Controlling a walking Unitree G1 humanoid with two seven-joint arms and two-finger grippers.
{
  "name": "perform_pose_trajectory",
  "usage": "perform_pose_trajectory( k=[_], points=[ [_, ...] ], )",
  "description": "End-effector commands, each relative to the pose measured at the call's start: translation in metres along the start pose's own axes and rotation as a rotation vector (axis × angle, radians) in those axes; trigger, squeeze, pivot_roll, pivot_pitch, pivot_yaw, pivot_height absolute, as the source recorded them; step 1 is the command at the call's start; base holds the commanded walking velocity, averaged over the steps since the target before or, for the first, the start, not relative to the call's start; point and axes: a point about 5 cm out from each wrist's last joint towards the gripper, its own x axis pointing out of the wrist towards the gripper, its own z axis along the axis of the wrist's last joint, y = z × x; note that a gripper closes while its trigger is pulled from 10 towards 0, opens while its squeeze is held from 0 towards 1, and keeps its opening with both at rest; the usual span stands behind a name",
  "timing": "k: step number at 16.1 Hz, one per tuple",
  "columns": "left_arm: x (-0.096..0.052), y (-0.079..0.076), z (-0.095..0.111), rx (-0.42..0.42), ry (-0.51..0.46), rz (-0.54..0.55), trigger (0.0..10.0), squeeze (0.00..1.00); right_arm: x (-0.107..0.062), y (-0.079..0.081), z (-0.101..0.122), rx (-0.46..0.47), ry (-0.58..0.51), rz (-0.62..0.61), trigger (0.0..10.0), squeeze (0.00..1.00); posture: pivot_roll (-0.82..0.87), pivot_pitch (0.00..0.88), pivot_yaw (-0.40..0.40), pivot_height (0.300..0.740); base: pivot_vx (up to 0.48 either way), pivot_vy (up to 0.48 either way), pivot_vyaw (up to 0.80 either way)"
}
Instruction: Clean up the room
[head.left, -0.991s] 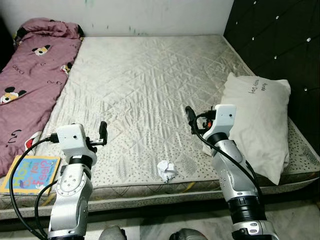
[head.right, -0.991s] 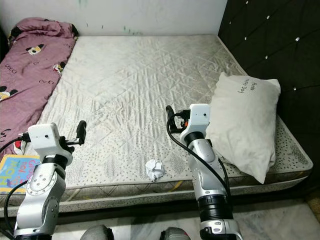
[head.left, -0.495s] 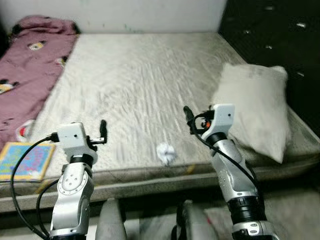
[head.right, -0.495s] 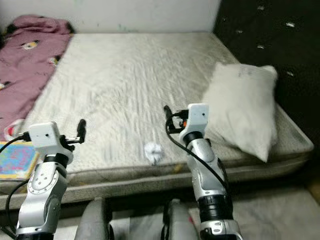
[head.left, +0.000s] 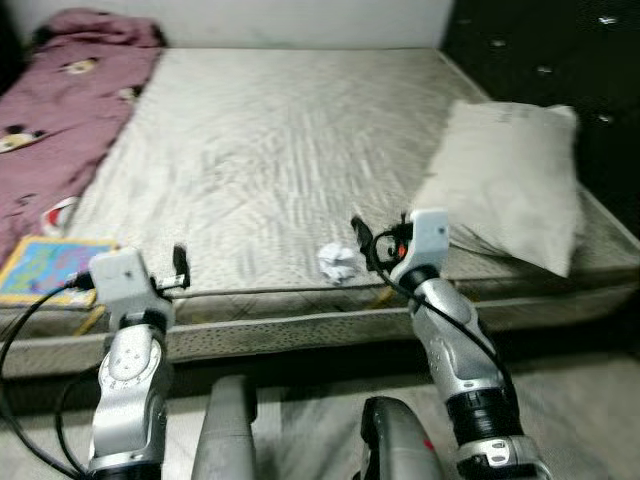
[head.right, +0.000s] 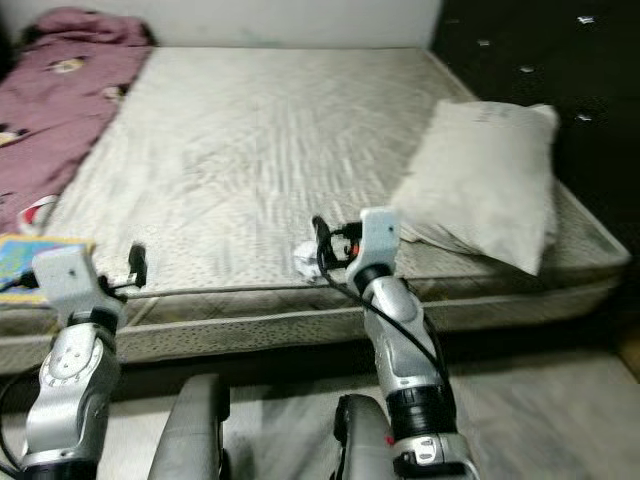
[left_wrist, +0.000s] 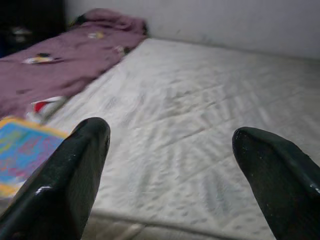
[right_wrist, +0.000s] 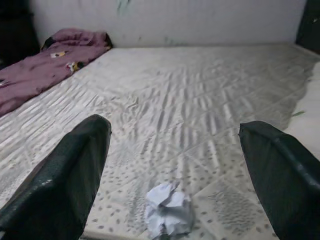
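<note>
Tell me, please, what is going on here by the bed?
The robot stands at the foot of a bed with both arms raised. Its right gripper, fingers open, is lined up on a crumpled paper ball near the mattress edge. The left gripper is open and holds nothing. Nothing is picked up yet.

The bed (head.left: 270, 130) carries a bare quilted mattress. A purple blanket (head.left: 60, 120) lies along its left side. A colourful book (head.left: 50, 268) rests at the near left corner. A crumpled paper ball (head.left: 340, 262) sits near the front edge. A white pillow (head.left: 505, 180) lies on the right side.
</note>
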Motion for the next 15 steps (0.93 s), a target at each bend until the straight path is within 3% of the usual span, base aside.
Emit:
perform_pose_trajectory(
  k=[1, 8, 11, 15],
  points=[
    [-0.0002, -0.0021, 0.0004, -0.003, 0.003, -0.001, 10.0, 0.00, 0.0034, 0.0064, 0.0062, -0.014, -0.020, 0.042, 10.0, 0.00, -0.06, 0.028, -0.033, 0.620, 0.000, 0.000, 0.74],
    [-0.0007, -0.0035, 0.0000, -0.017, 0.012, 0.003, 10.0, 0.00, 0.0035, 0.0064, 0.0033, -0.014, -0.007, 0.046, 10.0, 0.00, -0.06, 0.035, -0.035, 0.620, 0.000, 0.000, 0.10],
    [-0.0006, -0.0045, -0.0003, -0.020, 0.015, -0.002, 10.0, 0.00, 0.0030, 0.0091, 0.0028, -0.012, -0.008, 0.062, 10.0, 0.00, -0.06, 0.035, -0.035, 0.620, 0.000, 0.000, 0.79],
    [-0.0008, -0.0050, -0.0011, -0.021, 0.019, -0.003, 10.0, 0.00, 0.0030, 0.0086, 0.0011, 0.009, -0.003, 0.066, 10.0, 0.00, -0.06, 0.028, -0.037, 0.620, 0.000, 0.000, 0.00]
  ],
)
